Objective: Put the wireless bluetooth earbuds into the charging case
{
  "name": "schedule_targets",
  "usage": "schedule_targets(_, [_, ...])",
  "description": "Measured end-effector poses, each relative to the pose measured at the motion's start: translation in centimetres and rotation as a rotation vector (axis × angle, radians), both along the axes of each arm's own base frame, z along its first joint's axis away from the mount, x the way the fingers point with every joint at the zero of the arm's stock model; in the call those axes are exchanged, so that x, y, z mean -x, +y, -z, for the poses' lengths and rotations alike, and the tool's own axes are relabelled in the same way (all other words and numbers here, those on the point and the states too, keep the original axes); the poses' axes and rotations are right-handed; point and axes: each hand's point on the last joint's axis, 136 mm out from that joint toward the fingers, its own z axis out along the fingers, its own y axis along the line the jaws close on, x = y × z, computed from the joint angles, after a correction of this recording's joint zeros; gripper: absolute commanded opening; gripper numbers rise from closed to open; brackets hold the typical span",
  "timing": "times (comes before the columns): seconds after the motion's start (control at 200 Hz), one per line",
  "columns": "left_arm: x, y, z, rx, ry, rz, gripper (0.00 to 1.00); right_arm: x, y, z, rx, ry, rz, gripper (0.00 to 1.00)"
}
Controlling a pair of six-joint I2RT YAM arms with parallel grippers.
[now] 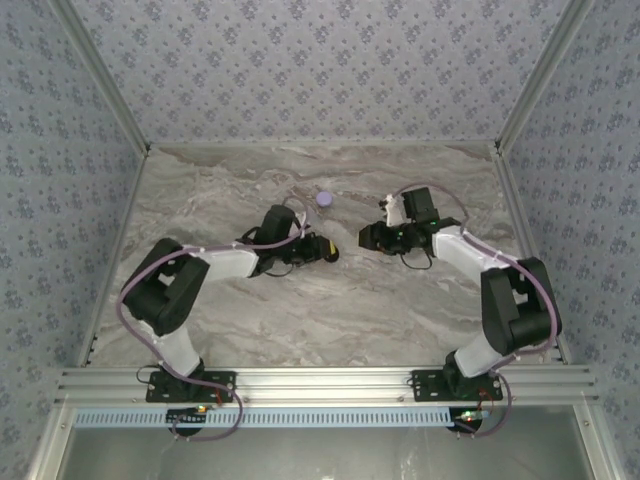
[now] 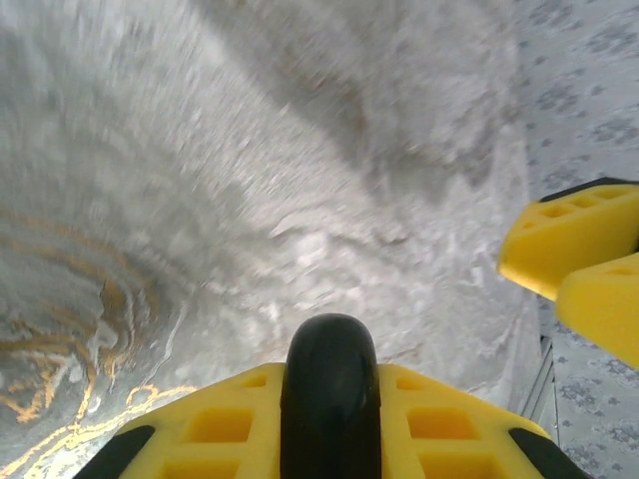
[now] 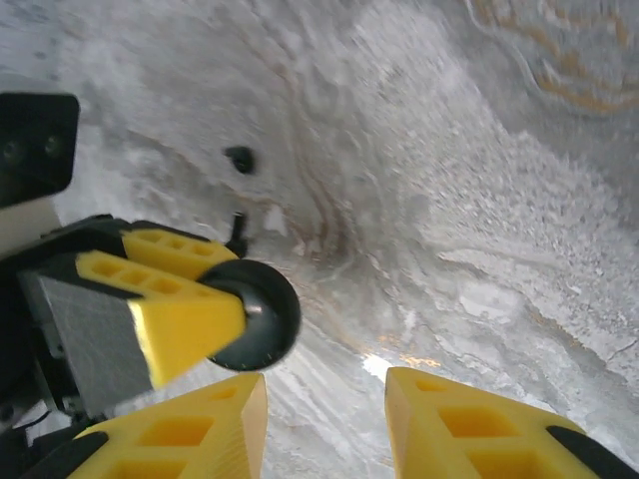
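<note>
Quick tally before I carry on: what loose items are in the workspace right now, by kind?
Small black earbuds, the second one lying closer to the disc: 2
Black round disc: 1
Lavender round object: 1
Total: 4

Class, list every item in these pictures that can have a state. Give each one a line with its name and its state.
Left end effector: shut on the black disc.
Right end effector: open, empty.
Black disc: clamped on edge between the left fingers.
Farther earbud: loose on the table, untouched.
Nearer earbud: on the table, close beside the left end effector.
Lilac round object: resting on the table, apart from both arms.
</note>
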Motion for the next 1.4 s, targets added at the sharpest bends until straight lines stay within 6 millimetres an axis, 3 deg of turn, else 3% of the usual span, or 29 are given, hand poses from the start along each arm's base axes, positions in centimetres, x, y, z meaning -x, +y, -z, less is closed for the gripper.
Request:
schedule_targets(0.195, [-0.7,1.5,-6.9,0.076,-0.2,0.042,0.22,0.7,0.1,-4.7,-0.108,-0.143,-0.094,0.44])
schedule_targets(0.41, [1.4,1.2,-13.3,0.164,-0.387,0.163,0.22,2.3,1.3,-10.5,-0.225,-0.292,-0.211,0.51])
schedule_targets(0.585, [3.1,1.0,-17.1,0.241,-0.481,0.237,0.22,3.6,2.3,-14.8,-0.3,-0.4,-0.307,0.56])
schedule_targets(0.715, [4.0,0.9,-18.6,0.284,-0.522,0.277,0.22,4.6,3.1,-16.6,-0.342,-0.443,-0.379,0.56])
schedule_targets(1.079, [5.8,1.2,-21.4,0.346,-0.584,0.333,0.22,6.2,4.9,-19.1,-0.379,-0.519,-0.492,0.56])
schedule_targets(1.399, [6.6,0.8,-21.7,0.357,-0.585,0.359,0.22,6.6,6.1,-19.1,-0.382,-0.51,-0.543,0.47])
